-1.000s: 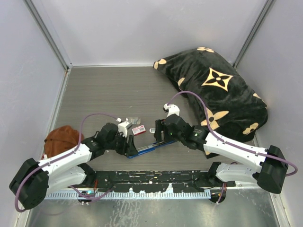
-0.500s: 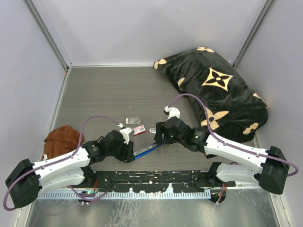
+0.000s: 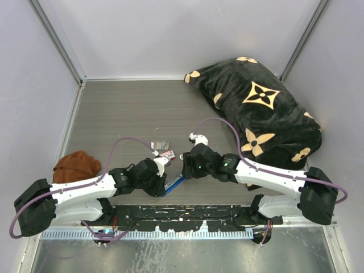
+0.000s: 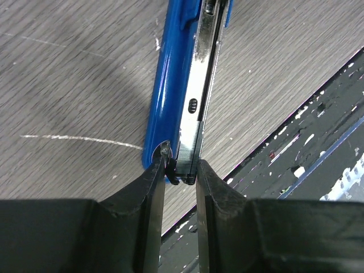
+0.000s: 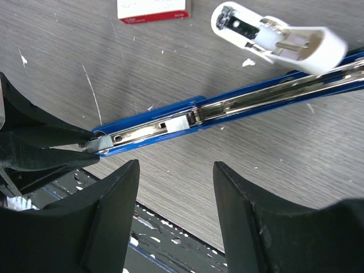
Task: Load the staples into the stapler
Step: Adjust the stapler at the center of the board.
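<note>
The blue stapler (image 5: 148, 129) lies opened flat on the wood table, its silver channel (image 4: 203, 68) facing up; the top view shows it too (image 3: 174, 182). My left gripper (image 4: 181, 169) is shut on the near end of that channel, and its black fingers (image 5: 42, 152) pinch the stapler's tip in the right wrist view. My right gripper (image 5: 173, 176) is open and empty, hovering just above the stapler's near side. A small silvery-grey block, the staples (image 3: 160, 144), lies on the table behind the red-and-white box (image 3: 166, 154).
A white oblong piece (image 5: 278, 35) lies beside the stapler's far part, with the red-and-white box (image 5: 153, 8) to its left. A black patterned cushion (image 3: 261, 108) fills the back right. A brown cloth (image 3: 77, 166) lies left. A black rail (image 3: 182, 216) runs along the near edge.
My left gripper has moved slightly nearer, at the stapler's near end. My right gripper has moved left and nearer, over the stapler's middle. The stapler has turned slightly.
</note>
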You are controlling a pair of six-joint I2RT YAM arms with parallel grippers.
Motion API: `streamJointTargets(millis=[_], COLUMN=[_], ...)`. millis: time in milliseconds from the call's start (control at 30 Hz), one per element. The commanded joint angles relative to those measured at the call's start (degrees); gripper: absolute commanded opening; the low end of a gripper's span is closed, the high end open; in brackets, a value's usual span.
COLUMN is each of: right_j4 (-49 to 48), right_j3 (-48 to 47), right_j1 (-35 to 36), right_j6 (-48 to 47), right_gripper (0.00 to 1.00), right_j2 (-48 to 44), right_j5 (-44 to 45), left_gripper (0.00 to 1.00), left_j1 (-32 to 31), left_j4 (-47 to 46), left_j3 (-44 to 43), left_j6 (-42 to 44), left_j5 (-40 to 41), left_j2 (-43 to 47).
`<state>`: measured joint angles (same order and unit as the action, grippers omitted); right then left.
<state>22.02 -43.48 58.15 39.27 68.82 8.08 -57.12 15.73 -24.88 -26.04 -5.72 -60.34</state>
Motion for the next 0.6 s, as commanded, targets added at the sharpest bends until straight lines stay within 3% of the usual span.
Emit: streamJointTargets(millis=[0,267,567], right_j4=[-4.2,-5.1,-10.1], right_j3=[-0.7,-1.4,-1.1], right_j1=[1.4,1.4,1.8], right_j6=[0.1,-3.2,-13.8], right_gripper=[0.58,0.54,0.51], right_j2=[3.3,7.6,10.5], right_j5=[-1.4,3.1,5.2], left_gripper=[0.15,0.12,0.12], left_j1=[-2.1,-3.8,-4.0], left_j4=[-3.2,-3.2,-4.8], left_j3=[-2.7,-5.4,-4.8], left_j6=[2.8,6.1,5.5], left_j5=[0.8,-0.2,-1.1], left_j2=[-2.5,-6.0,-5.5])
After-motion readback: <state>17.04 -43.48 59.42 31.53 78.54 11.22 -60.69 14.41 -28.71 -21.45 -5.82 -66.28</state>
